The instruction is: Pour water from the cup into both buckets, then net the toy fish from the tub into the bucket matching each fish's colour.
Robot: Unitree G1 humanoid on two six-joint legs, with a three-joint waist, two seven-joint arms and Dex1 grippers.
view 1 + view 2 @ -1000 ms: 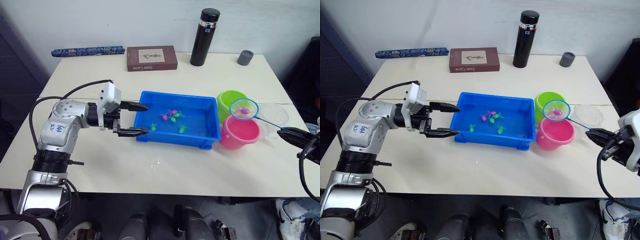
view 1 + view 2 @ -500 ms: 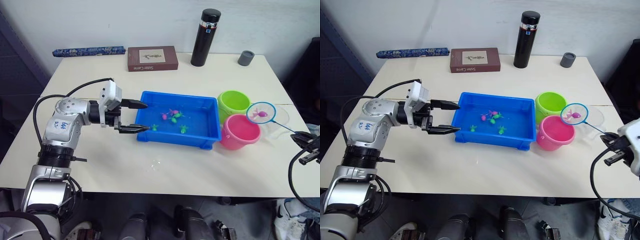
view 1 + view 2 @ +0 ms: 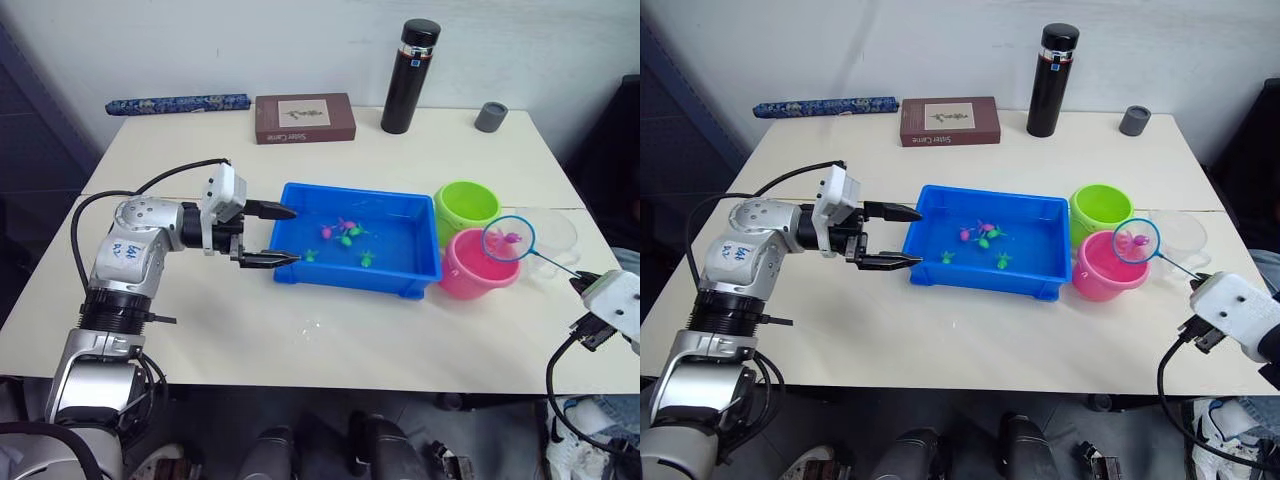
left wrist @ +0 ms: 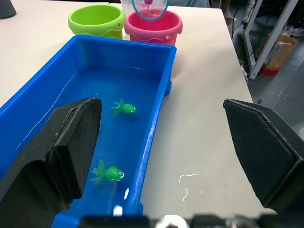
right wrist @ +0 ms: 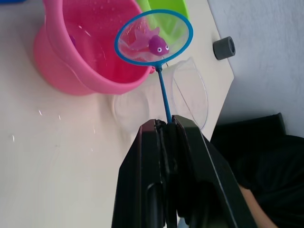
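right wrist view: right gripper [image 5: 167, 122] jaws closed on the net [image 5: 153, 37] handle; a pink fish [image 5: 151, 42] lies in the hoop, held above the right rim of the pink bucket [image 3: 476, 265]. green bucket [image 3: 467, 208] stands just beyond it. left gripper [image 3: 282, 235] jaws wide apart, empty, at the left end of the blue tub [image 3: 400, 280] on the counter [image 3: 330, 340]. clear cup [image 3: 555, 232] stands right of the buckets.

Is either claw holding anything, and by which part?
The right claw grips the net by its handle's end; a pink fish sits in it. The left claw holds nothing.
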